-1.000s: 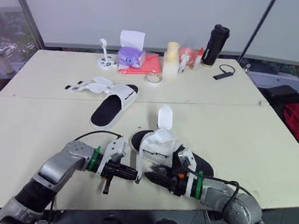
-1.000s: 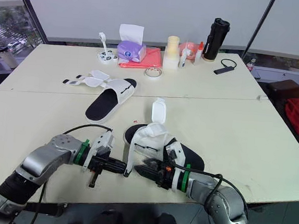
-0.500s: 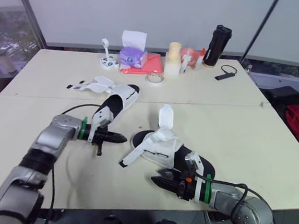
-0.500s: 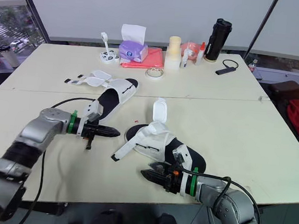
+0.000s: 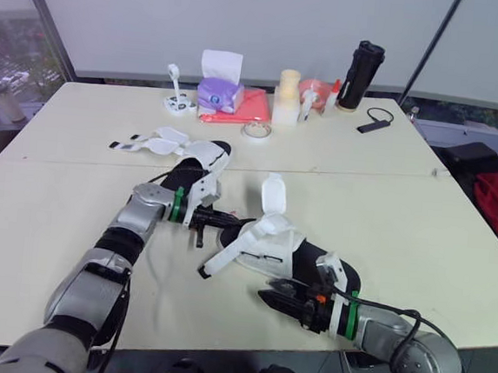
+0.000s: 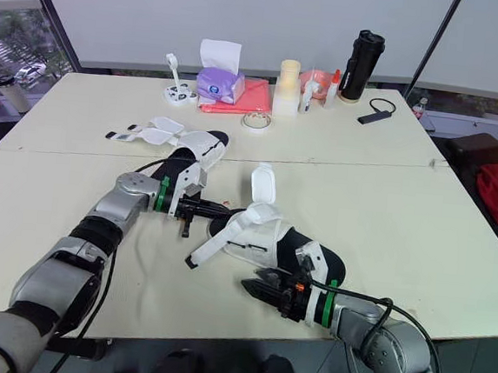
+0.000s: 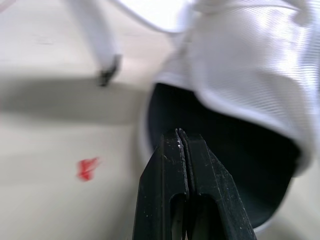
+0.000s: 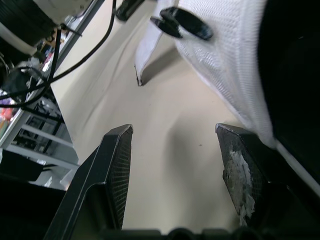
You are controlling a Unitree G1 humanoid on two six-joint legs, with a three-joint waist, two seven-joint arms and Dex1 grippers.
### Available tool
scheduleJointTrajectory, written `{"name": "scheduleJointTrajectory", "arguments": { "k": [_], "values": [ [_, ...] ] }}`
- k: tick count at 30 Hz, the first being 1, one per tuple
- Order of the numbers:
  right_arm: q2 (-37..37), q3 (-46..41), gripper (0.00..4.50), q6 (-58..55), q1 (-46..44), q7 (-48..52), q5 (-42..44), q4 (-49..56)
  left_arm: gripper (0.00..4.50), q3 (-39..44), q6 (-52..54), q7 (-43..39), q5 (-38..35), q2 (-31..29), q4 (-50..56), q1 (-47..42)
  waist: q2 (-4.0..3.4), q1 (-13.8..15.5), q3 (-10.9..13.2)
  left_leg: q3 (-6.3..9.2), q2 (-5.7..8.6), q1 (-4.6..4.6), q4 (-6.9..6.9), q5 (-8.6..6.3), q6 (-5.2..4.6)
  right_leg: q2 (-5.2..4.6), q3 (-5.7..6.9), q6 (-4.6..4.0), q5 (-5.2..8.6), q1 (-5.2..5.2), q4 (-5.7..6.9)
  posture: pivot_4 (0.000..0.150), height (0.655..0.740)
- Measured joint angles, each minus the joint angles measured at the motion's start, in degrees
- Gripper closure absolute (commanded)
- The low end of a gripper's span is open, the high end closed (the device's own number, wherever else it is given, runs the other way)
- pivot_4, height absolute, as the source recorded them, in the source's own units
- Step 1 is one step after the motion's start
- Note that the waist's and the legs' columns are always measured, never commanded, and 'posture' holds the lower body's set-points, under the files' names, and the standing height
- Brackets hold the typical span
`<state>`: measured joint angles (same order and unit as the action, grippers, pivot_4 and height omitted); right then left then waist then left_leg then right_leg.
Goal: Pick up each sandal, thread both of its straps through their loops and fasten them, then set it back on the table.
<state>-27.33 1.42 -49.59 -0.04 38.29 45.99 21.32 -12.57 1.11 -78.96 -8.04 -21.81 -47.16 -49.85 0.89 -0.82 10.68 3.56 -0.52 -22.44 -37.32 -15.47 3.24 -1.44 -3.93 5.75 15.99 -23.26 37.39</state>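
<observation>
Desk (image 5: 420, 228): pale top that carries both sandals, with clutter along its far edge.
Near sandal (image 5: 283, 246): lies on the desk between the two arms, black sole down. Both white straps are undone; one stands up, the other trails onto the desk toward the robot's left.
Far sandal (image 5: 189, 177): flat on the desk just beyond the left arm, its straps splayed out to the left, unfastened.
Left fingers (image 5: 235, 224): pressed together on nothing, tips at the end of the near sandal's black sole; contact cannot be told.
Right fingers (image 5: 267, 296): spread apart and empty, low over the desk just beside the near sandal's nearer edge.
Black bottle (image 5: 360, 74): upright at the far edge.
Tape roll (image 5: 254, 130): flat, near the far edge.
</observation>
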Motion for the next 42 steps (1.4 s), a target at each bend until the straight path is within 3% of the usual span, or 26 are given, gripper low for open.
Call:
{"name": "scheduleJointTrajectory", "arguments": {
  "k": [11,23,40,42],
  "values": [
    [0.14,-2.57,1.72,-1.66,0.99,-1.69,2.74,3.31,4.5,-1.24,2.33,-3.56,0.66,-0.07,6.36,3.12,-0.01,-0.1,-0.01,0.03,-0.02,0.05,-0.02,0.0,0.0,0.02,0.0,0.0,0.0,0.02,0.06,0.15,0.74],
    [9.32,4.9,1.72,-7.85,-6.04,-9.92,3.65,0.64,4.5,-1.25,2.54,-2.77,0.82,-0.01,6.8,3.34,-0.02,-0.12,-0.02,0.04,-0.02,0.05,-0.04,0.0,0.0,0.01,0.0,0.0,0.0,0.02,0.1,0.15,0.74],
    [24.62,2.45,1.72,-12.06,-13.71,-24.4,3.24,-8.08,4.5,0.12,3.38,-0.39,0.85,0.76,7.21,4.44,-0.02,-0.32,-0.07,0.06,-0.02,0.12,-0.1,0.01,0.0,0.02,0.01,-0.01,0.0,0.0,0.33,0.15,0.74],
    [26.03,1.96,2.25,-12.08,-14.26,-25.51,3.2,-9.09,4.5,0.33,3.31,0.08,0.96,1.08,6.99,4.44,-0.02,-0.41,-0.08,0.05,-0.02,0.17,-0.11,0.01,0.0,0.02,0.0,-0.01,-0.01,0.0,0.42,0.15,0.74]
  ]
}}
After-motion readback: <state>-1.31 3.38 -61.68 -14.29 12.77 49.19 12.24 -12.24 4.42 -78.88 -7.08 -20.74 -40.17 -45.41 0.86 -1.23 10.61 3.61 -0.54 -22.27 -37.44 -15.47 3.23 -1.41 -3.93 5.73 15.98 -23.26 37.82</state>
